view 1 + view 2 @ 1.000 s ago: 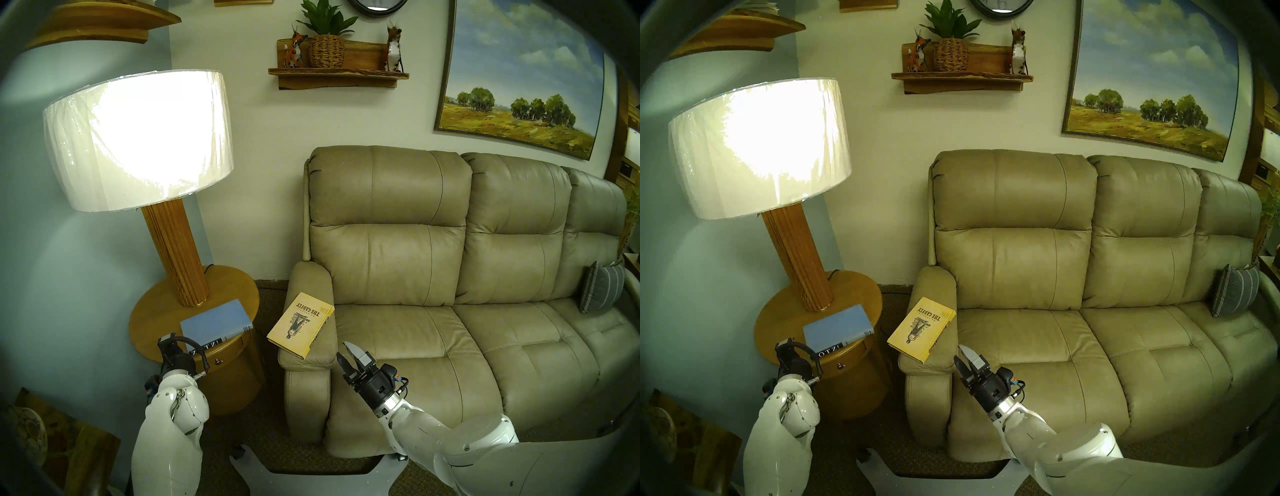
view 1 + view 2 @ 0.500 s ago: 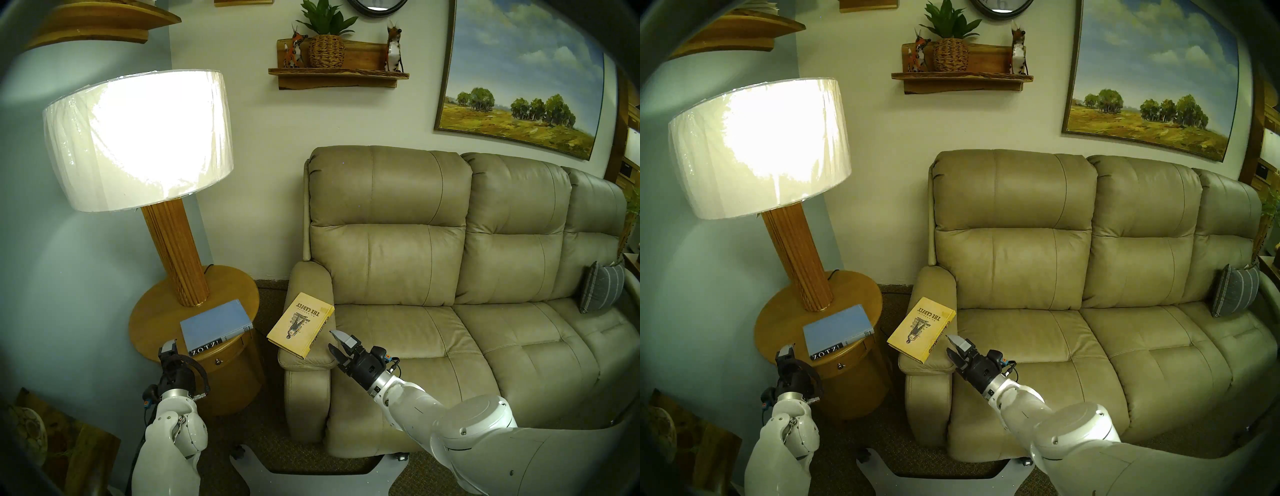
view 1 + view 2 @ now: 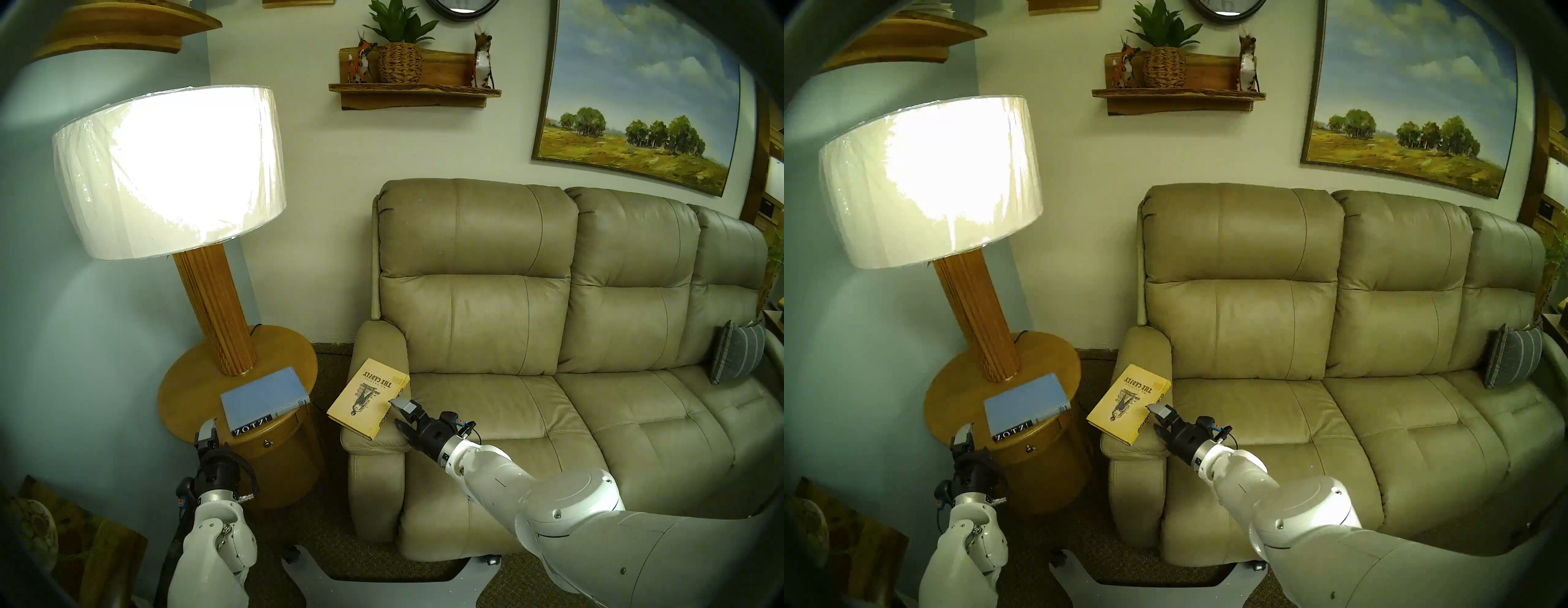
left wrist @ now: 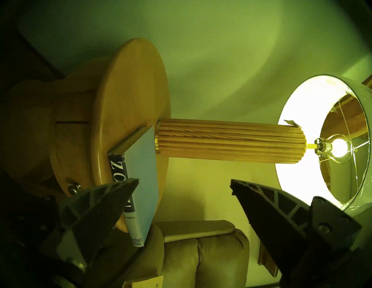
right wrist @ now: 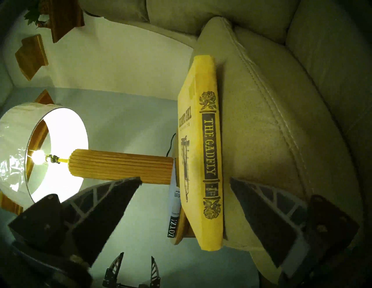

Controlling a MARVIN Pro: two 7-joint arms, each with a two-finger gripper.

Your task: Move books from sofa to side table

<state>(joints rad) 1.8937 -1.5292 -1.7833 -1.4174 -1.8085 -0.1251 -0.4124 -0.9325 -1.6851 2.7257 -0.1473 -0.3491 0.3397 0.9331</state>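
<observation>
Right hand [image 3: 396,411] spread wide, empty, level with the spine edge of the yellow book [image 3: 368,402]: one finger above the cover's near edge, the other below by the armrest front. No grip on it; whether a fingertip touches cannot be told. In the right wrist view, spine of that yellow book [image 5: 209,160] lined up between the two fingers [image 5: 112,211], gap on both sides.

Yellow book lying flat on the sofa's [image 3: 551,322] left armrest [image 3: 377,441], one corner hanging over toward the table [image 3: 191,382].

Blue book [image 3: 263,395] lying flat on the round table, black spine at the near rim, just in front of the lit lamp's [image 3: 169,170] wooden post [image 3: 216,310].

Left hand [image 3: 206,435] open too, holding nothing, just short of the table's near rim, beside the blue book's spine end. In the left wrist view, both fingers [image 4: 96,217] well apart, blue book [image 4: 143,181] beyond the left one.
</observation>
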